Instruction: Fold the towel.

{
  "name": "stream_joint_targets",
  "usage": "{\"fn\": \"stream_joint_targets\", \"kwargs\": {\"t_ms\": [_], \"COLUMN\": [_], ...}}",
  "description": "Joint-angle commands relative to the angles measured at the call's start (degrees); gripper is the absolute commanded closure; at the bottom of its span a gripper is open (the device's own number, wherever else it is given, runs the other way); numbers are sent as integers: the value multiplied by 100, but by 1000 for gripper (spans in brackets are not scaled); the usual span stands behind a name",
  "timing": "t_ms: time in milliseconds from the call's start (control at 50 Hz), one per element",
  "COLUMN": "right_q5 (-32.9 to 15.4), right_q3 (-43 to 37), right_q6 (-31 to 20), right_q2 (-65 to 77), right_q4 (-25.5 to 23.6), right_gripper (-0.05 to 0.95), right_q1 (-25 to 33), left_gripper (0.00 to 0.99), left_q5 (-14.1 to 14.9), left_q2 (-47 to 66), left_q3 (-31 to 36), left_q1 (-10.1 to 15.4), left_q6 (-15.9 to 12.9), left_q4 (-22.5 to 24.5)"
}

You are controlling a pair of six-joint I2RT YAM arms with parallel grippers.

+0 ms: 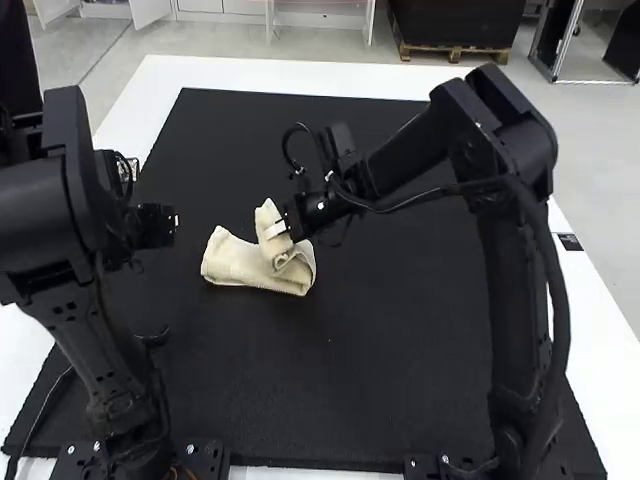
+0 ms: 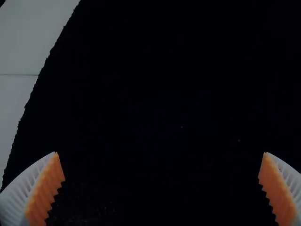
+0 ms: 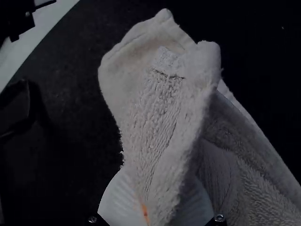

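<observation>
In the high view my left gripper (image 1: 165,225) is to the left of the towel, apart from it. My right gripper (image 1: 280,229) pinches a raised fold of the cream towel (image 1: 240,261), which lies folded into a narrow, bent strip near mid-mat. The left wrist view has my left gripper (image 2: 160,153) wide open, with bare black mat between its fingers. In the right wrist view my right gripper (image 3: 155,200) is shut on the towel (image 3: 155,108); a doubled flap rises from its fingers, partly covering them, and more towel slopes off beside it.
A black mat (image 1: 400,350) covers most of the white table (image 1: 230,75). The left arm stands along the mat's left side, and the right arm reaches over the mat from the right.
</observation>
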State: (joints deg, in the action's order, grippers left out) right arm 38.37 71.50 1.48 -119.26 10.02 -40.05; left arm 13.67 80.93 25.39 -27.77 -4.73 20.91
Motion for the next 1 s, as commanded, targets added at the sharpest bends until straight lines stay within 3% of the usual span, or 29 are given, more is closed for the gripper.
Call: {"fn": "stream_joint_targets", "kwargs": {"t_ms": [0, 700, 780, 900, 980], "right_q5": [136, 144, 144, 144, 294], "right_q3": [355, 1357, 1392, 1445, 1472], "right_q6": [116, 327, 362, 424, 485], "right_q2": [-132, -906, -932, -932, -932], "right_q4": [53, 44, 53, 44, 53], "right_gripper": [925, 897, 826, 444, 308], "right_q1": [-143, -477, -495, -495, -486], "left_gripper": [26, 26, 28, 28, 28], "left_q5": [48, 118, 118, 118, 118], "left_q2": [-200, -200, -191, -191, -191], "left_q3": [-34, -218, -227, -218, -218], "left_q1": [-44, -44, -53, -44, -44], "left_q6": [-81, -124, -133, -133, -124], "left_q4": [45, 115, 124, 142, 168]}}
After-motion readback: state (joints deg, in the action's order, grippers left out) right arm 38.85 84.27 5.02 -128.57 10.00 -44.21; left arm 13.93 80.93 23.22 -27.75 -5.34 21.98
